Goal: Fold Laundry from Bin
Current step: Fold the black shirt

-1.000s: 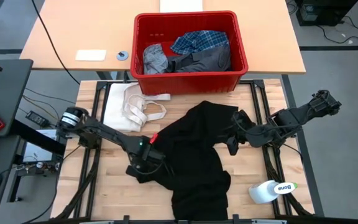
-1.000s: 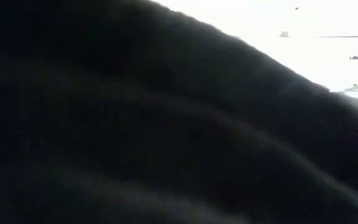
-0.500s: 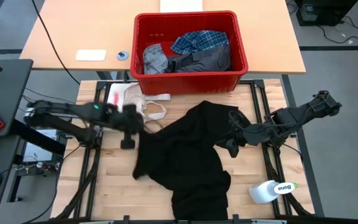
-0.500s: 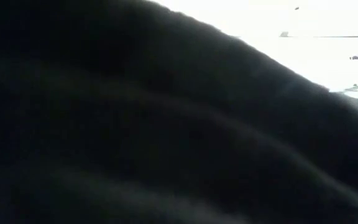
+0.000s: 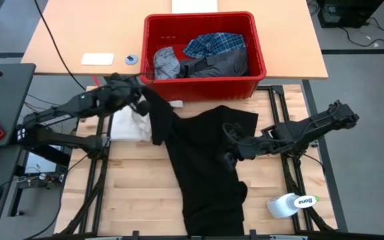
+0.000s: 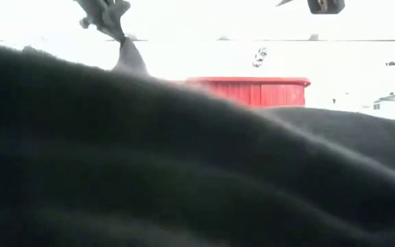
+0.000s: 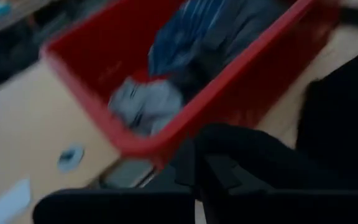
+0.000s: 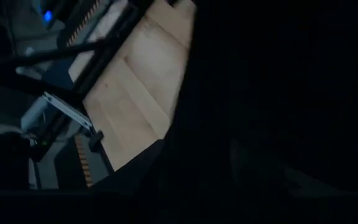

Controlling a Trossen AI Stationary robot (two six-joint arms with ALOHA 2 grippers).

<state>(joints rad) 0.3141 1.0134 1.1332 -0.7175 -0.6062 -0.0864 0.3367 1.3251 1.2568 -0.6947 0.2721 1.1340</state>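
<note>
Left pincer (image 5: 141, 95) closed tight on one corner of the large black garment (image 5: 205, 167), lifted near the bin's near-left corner, at roughly 10 o'clock from the tabletop's centre. Seen in the low view as a peak of dark cloth hanging from the pincer (image 6: 118, 31). Right pincer (image 5: 229, 143) down over the black garment's middle, toward 3 o'clock; jaws lost against the dark cloth, so cannot tell how wide or whether gripping. Right wrist view about half black fabric, with wooden tabletop (image 8: 135, 93), table frame and floor showing at left.

Low view mostly blocked by dark cloth up close; the bin's upper part and the left pincer visible beyond it. Cream-white cloth (image 5: 127, 123) partly covered by the raised garment and left arm.

Red bin (image 5: 259, 63) at 12 o'clock, holding the plaid shirt (image 5: 215, 43), the light grey garment (image 5: 167, 63) and the dark grey garment (image 5: 222, 65). White spray bottle (image 5: 292, 203) lying at 4 o'clock.
</note>
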